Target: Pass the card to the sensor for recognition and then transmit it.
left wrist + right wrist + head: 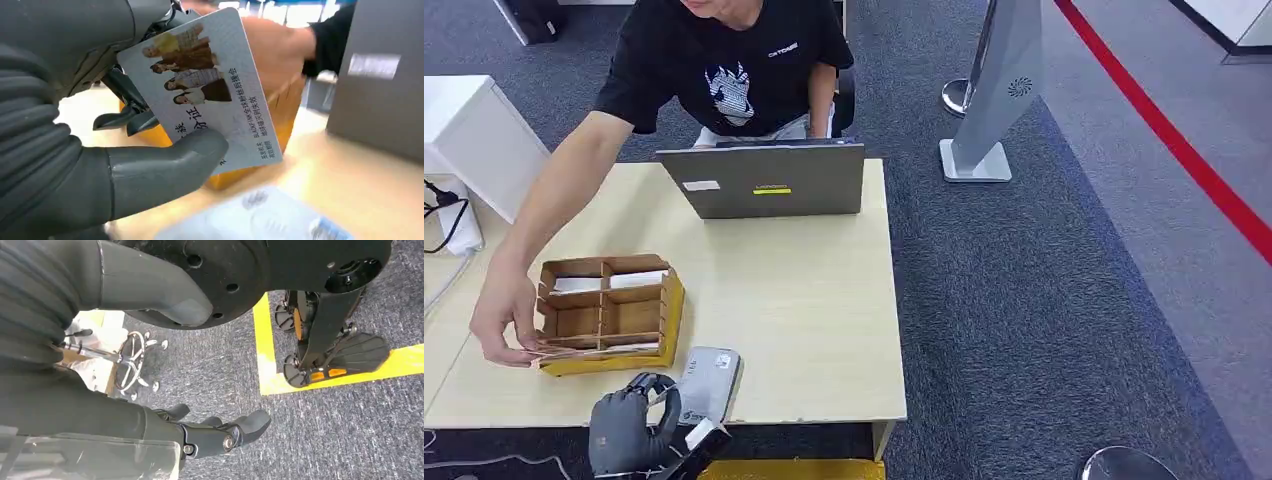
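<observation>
My left hand (629,432) hangs at the table's near edge and pinches a white card (200,85) printed with several figures and Chinese text between thumb (165,167) and fingers. In the head view the card (707,434) shows edge-on just in front of the grey sensor (710,378), which lies flat on the table. The sensor (260,215) appears blurred below the card in the left wrist view. My right hand (220,432) hangs by my side over the carpet, fingers apart and holding nothing.
A yellow-based wooden card box (609,308) with dividers stands left of the sensor; a person's hand (504,318) touches its near left corner. A grey laptop (764,180) stands at the table's far edge. A white cabinet (474,130) is far left.
</observation>
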Controlling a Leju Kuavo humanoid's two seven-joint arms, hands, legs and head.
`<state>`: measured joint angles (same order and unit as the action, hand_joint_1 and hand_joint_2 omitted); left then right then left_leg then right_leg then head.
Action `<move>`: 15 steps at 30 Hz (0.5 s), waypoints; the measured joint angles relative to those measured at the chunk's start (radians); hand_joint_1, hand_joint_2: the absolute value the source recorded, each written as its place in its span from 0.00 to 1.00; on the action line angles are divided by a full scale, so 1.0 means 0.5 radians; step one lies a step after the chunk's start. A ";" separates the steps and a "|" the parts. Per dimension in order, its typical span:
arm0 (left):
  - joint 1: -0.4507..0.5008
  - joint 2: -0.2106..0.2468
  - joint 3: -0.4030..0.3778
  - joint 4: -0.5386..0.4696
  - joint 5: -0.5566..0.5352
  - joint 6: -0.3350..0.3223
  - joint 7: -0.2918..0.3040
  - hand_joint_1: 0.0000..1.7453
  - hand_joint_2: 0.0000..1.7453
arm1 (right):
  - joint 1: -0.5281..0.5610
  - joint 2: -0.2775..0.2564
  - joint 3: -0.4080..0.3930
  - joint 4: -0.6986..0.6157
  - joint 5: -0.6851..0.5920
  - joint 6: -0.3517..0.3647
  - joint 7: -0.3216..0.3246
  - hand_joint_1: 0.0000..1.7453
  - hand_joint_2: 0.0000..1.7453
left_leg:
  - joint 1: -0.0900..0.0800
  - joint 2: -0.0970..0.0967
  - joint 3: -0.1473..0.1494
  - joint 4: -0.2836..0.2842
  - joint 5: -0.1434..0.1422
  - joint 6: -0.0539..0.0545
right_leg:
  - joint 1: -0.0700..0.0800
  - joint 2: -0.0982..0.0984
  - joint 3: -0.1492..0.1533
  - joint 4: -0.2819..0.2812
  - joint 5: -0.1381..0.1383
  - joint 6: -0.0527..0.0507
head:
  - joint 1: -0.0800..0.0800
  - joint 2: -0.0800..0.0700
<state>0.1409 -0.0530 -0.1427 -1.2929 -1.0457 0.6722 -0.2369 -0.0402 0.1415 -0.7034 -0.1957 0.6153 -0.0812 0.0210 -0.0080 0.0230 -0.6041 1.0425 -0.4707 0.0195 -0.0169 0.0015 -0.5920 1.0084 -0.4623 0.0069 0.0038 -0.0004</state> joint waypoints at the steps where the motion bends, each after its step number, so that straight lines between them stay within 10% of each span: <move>1: 0.004 0.002 0.000 -0.045 -0.024 -0.004 0.017 1.00 1.00 | 0.000 0.000 -0.001 0.000 0.003 0.002 0.000 0.00 1.00 | 0.000 0.000 0.000 0.000 0.000 0.000 | 0.000 0.000 0.000 0.000 0.000 0.000 | 0.000 0.000; 15: -0.021 0.117 0.003 -0.373 -0.113 -0.010 0.106 1.00 1.00 | -0.002 0.000 -0.005 0.000 0.043 0.017 -0.007 0.00 1.00 | 0.000 -0.001 0.000 0.000 0.000 0.000 | 0.000 -0.001 0.000 0.000 0.000 0.000 | -0.001 0.000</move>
<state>0.1305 0.0054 -0.1411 -1.4794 -1.1021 0.6672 -0.1839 -0.0413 0.1415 -0.7057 -0.1957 0.6371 -0.0729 0.0175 -0.0079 0.0227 -0.6042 1.0425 -0.4706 0.0196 -0.0168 0.0012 -0.5920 1.0085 -0.4622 0.0069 0.0034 -0.0004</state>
